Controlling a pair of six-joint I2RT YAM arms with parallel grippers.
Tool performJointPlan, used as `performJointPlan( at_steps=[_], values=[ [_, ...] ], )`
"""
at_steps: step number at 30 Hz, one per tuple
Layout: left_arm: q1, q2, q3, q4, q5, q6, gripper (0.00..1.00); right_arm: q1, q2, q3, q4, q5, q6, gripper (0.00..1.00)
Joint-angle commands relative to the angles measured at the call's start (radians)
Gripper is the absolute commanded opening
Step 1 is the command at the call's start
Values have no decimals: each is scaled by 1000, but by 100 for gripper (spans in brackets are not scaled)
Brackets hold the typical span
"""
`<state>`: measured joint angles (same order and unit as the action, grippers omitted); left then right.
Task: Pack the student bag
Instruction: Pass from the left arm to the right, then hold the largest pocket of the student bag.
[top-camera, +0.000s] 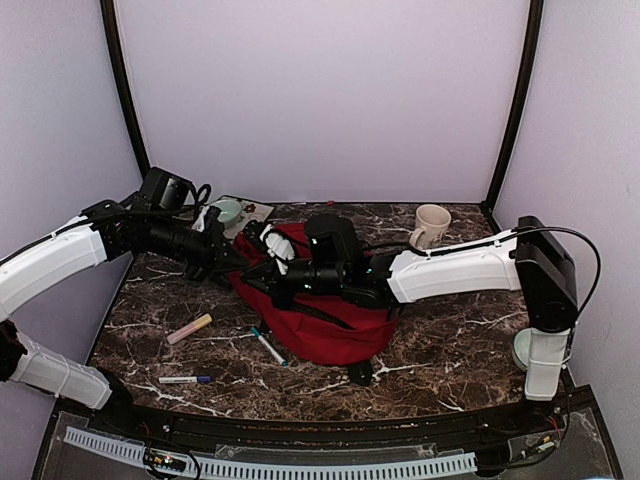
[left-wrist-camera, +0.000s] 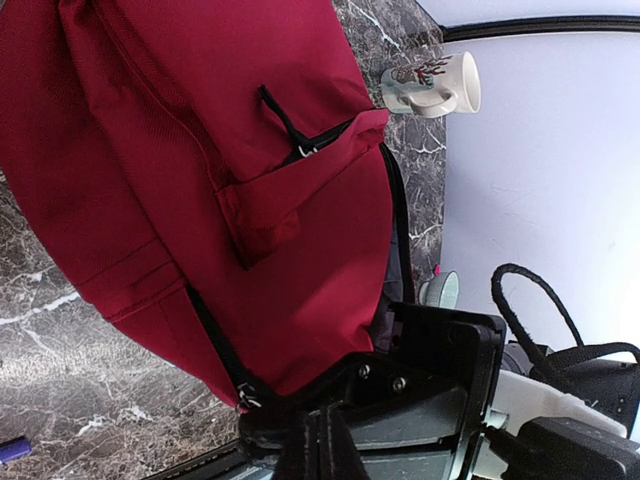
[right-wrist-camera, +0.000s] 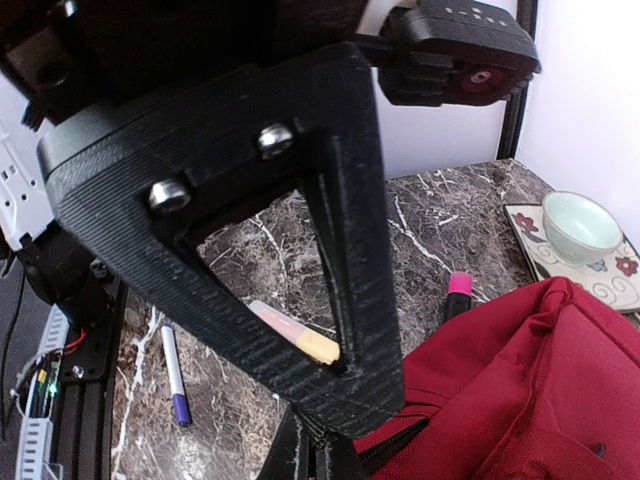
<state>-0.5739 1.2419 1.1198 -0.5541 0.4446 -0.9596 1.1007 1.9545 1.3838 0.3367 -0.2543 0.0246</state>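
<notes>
One red student bag (top-camera: 330, 325) lies slumped at the middle of the dark marble table (top-camera: 450, 340), front pocket facing up and the zipped top edge turned toward the left arm.

Left gripper (left-wrist-camera: 310, 440): the arm reaches in low from the left, forearm near level, and meets the bag's upper left edge. The jaws are closed on the bag's rim by the dark zipper, and the red cloth rises away from them in the wrist view.

Right gripper (right-wrist-camera: 315, 455): the arm stretches across from the right, its white forearm passing over the bag, wrist bent down toward the same corner. The fingers are drawn together at the bag's dark zipper edge; whether cloth is pinched between them cannot be told.

A highlighter (top-camera: 189, 328), a marker (top-camera: 268, 346) and a blue-capped pen (top-camera: 185, 380) lie apart on the table left of the bag. A pale bowl (top-camera: 228, 210) on a patterned plate (right-wrist-camera: 620, 285) stands behind the bag at left; a cream mug (top-camera: 431, 225) stands behind at right.
</notes>
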Motion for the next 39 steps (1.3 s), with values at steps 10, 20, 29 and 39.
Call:
performJointPlan(
  at_steps=[10,20,29,39],
  values=[
    [14,-77,-6,-11,-44,124,49,9,-78,-59,34,-18,20,0],
    [80,-70,-119,-43,-125,143,98,10,-125,-81,-37,5,-23,0],
    [81,16,-145,-31,-134,47,86,9,-168,-132,-28,32,-57,0],
    [60,82,-154,58,-47,19,79,10,-193,-184,75,33,-48,0]
  ],
)
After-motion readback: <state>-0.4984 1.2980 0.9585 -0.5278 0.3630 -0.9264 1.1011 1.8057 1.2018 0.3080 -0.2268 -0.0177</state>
